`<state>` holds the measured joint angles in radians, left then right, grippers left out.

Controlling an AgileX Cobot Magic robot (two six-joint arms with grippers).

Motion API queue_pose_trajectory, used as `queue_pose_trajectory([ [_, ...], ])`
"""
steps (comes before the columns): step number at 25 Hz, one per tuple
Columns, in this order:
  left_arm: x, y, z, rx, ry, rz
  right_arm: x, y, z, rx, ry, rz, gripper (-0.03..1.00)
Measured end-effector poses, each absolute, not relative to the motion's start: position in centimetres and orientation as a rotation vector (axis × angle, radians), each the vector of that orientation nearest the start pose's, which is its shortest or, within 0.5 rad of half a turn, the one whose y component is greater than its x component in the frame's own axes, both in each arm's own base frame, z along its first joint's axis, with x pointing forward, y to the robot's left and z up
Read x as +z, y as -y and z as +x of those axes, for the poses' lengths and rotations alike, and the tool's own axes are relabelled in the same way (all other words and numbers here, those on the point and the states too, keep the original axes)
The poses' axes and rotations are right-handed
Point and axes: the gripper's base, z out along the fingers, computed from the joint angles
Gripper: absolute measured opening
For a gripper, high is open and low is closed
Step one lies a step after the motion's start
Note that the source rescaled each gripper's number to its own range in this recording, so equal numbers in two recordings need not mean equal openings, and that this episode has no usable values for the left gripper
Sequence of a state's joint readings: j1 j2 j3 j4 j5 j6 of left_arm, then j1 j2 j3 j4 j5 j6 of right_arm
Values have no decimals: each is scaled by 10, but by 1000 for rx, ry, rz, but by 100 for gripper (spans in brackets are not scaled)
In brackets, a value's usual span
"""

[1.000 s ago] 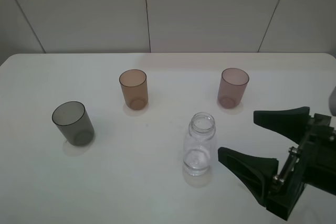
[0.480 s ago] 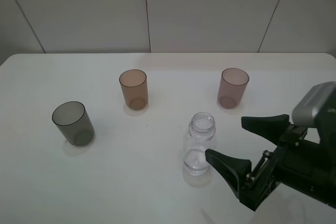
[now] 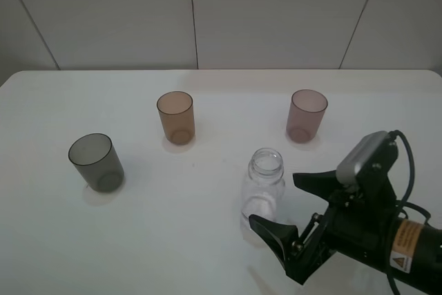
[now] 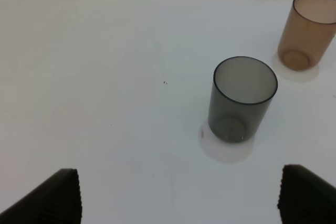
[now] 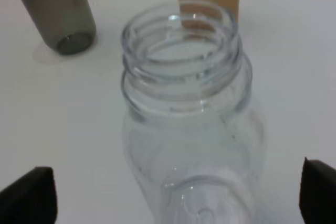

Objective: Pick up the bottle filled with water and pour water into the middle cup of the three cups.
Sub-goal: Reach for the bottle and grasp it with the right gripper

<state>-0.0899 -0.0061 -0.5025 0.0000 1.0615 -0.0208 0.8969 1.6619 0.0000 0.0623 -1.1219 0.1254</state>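
Note:
The clear uncapped bottle [image 3: 263,186] stands upright on the white table [image 3: 173,240], in front of the three cups. The dark grey cup [image 3: 97,162] is at the left, the orange-brown middle cup [image 3: 175,117] behind centre, and the mauve-pink cup [image 3: 306,115] at the right. My right gripper [image 3: 274,200] is open, with one finger on each side of the bottle's right flank. In the right wrist view the bottle [image 5: 189,129] fills the space between the open fingers of that gripper [image 5: 174,190]. My left gripper [image 4: 182,198] is open and empty, near the grey cup [image 4: 242,100]; the orange-brown cup [image 4: 307,30] shows beyond.
A tiled wall [image 3: 207,12] rises behind the table's far edge. The right arm's body [image 3: 380,233], with a cable, fills the front right corner. The left arm does not show in the exterior high view.
My right gripper has moved left, from the table's right edge towards the bottle, and its open fingers now flank the bottle. The bottle and cups have not moved.

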Motion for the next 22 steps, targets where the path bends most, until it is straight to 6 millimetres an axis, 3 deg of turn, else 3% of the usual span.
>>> queue_pose_trajectory([
  [8, 278, -1, -6, -70, -2036, 70, 78, -125, 106, 550, -2107, -746, 100],
  [22, 278, -1, -6, -70, -2036, 70, 77, -126, 107, 554, -2100, -744, 100],
])
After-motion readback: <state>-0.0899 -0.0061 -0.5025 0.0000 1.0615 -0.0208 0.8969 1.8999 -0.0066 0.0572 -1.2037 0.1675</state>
